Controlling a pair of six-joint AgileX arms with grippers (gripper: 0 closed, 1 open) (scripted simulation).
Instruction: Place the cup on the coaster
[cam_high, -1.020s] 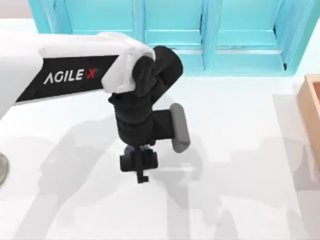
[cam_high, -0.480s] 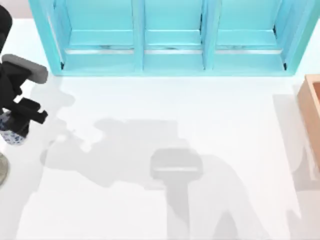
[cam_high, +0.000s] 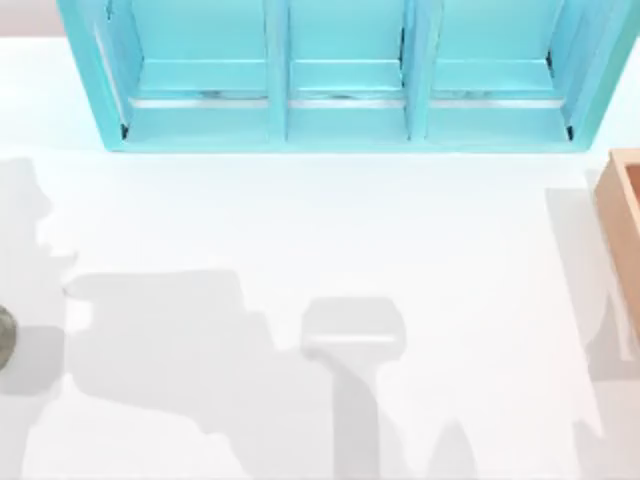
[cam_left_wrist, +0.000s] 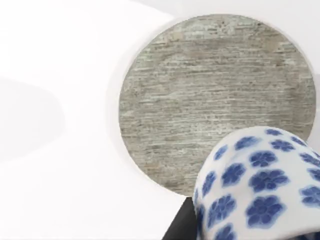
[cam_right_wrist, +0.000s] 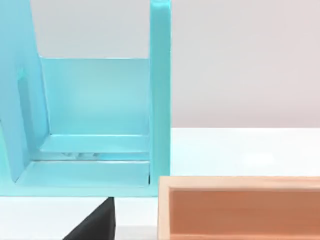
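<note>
The cup (cam_left_wrist: 260, 175), white with blue flowers, fills the near corner of the left wrist view. My left gripper (cam_left_wrist: 250, 230) is shut on it, and one black finger (cam_left_wrist: 180, 227) shows beside its wall. Past the cup lies the coaster (cam_left_wrist: 210, 95), a round grey disc with a wood grain, and the cup overlaps its near edge in this view. How high the cup hangs above the coaster I cannot tell. In the top view a sliver of the coaster (cam_high: 4, 338) sits at the table's far left edge. A dark part of my right gripper (cam_right_wrist: 95, 222) shows in the right wrist view.
A turquoise shelf unit (cam_high: 340, 80) spans the back of the white table (cam_high: 330, 230). An orange-brown wooden box (cam_high: 625, 230) stands at the right edge, seen close in the right wrist view (cam_right_wrist: 240, 207). Arm shadows fall across the table's front.
My left arm has carried the cup from the table's middle to the far left and out of the top view. Only its shadow now shows there.
</note>
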